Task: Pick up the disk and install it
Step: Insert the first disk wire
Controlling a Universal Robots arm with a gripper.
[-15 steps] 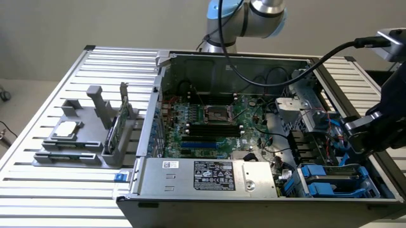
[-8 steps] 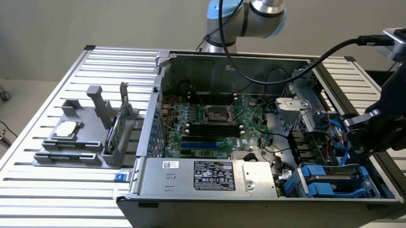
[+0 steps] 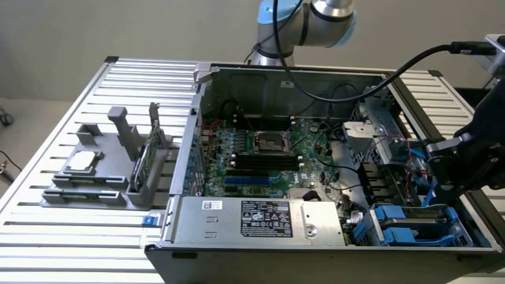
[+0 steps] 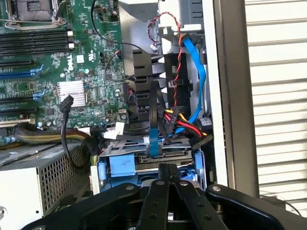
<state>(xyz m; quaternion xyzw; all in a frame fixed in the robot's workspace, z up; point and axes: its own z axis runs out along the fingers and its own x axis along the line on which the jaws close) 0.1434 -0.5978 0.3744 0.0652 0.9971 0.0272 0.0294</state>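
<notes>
We find the disk (image 4: 125, 166) already lying in its bay in a corner of the case (image 3: 316, 263). The gripper (image 4: 168, 168) hangs just over the disk with its fingers pressed together, holding nothing. We judge the pick-up done and the install close to finished. We cannot tell whether the disk is fully seated.

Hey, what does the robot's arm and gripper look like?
The arm is silver-grey metal with light blue joint caps, and a thick black cable drapes beside it. The gripper is black, with jointed linkage bars fastened by round bolts.
</notes>
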